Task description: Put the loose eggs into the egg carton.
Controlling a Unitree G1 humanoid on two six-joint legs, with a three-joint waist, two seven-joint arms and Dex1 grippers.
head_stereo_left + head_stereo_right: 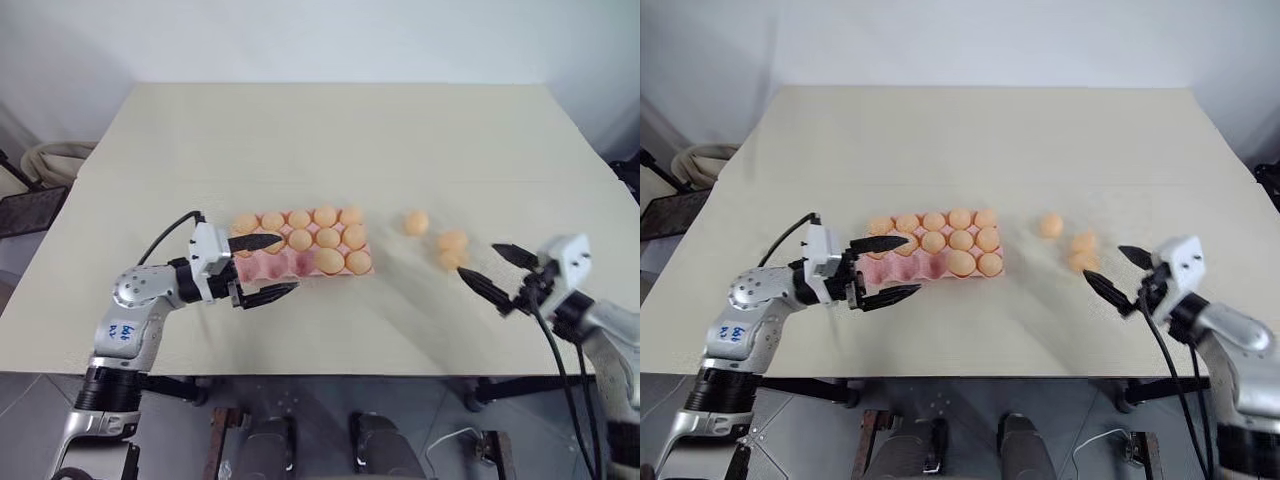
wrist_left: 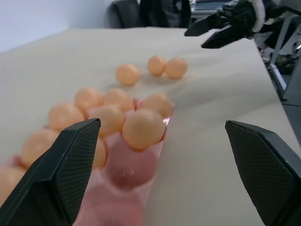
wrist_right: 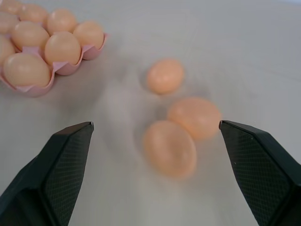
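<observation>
Three loose eggs (image 1: 417, 222) (image 1: 452, 240) (image 1: 450, 259) lie on the table (image 1: 330, 140) right of centre in the left eye view, one apart at the upper left of the group, the other two touching. The carton (image 1: 300, 258) sits left of them at mid-frame, most cups filled, its near-left cups bare. The left gripper (image 1: 265, 268) is at the carton's left end, fingers spread wide and holding nothing, one finger over the carton, the other just off its near edge. The right gripper (image 1: 500, 270) is at the right of the frame, beside the touching pair, fingers wide apart and empty.

Left wrist view: the carton runs from lower left toward centre, between the two spread fingers (image 2: 61, 174). The three eggs lie beyond it at upper centre, with the right gripper (image 2: 221, 29) at the upper right.

Right wrist view: the three eggs lie at centre between the wide-set fingers (image 3: 56, 169). The carton's filled end is at the upper left.
</observation>
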